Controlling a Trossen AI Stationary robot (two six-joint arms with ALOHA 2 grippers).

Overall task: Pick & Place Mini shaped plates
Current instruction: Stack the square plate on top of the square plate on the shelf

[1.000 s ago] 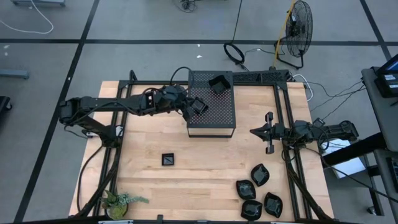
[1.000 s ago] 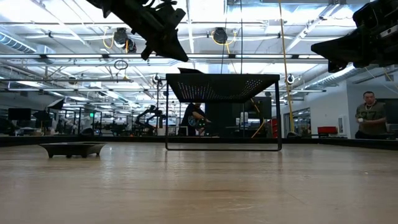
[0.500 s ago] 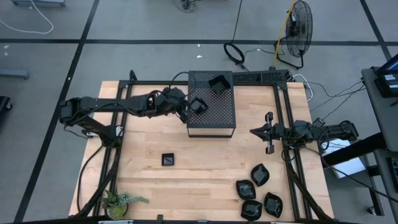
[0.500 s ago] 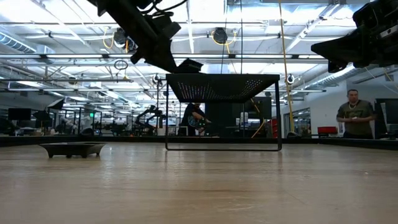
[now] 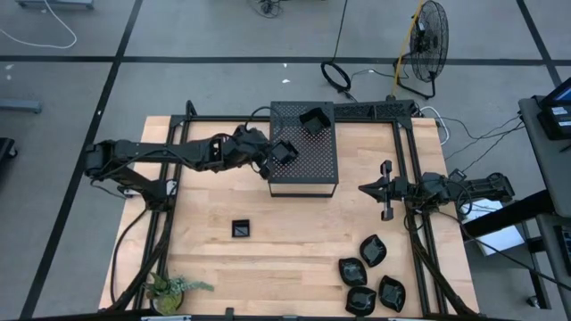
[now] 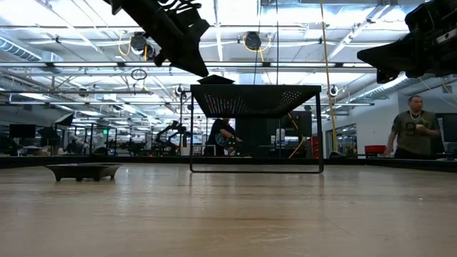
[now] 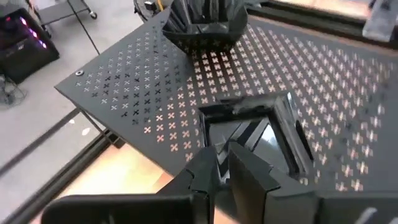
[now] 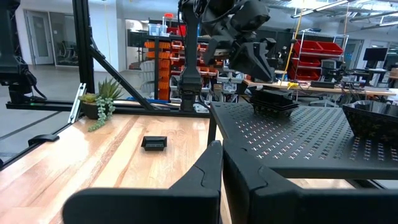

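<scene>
Plates are my whole job. The square plate (image 5: 284, 152) sits on the perforated box (image 5: 308, 169) near its left edge, just beyond my left gripper (image 5: 268, 159). Whether those fingers have released its rim I cannot tell. A second square plate (image 5: 313, 119) rests at the box's far edge, so I judge two delivered. Left to move: one small square plate (image 5: 241, 229) on the table (image 5: 205, 254) and four leaf-shaped plates (image 5: 369, 274) clustered at the near right corner. My right gripper (image 5: 385, 189) waits clenched and empty right of the box.
</scene>
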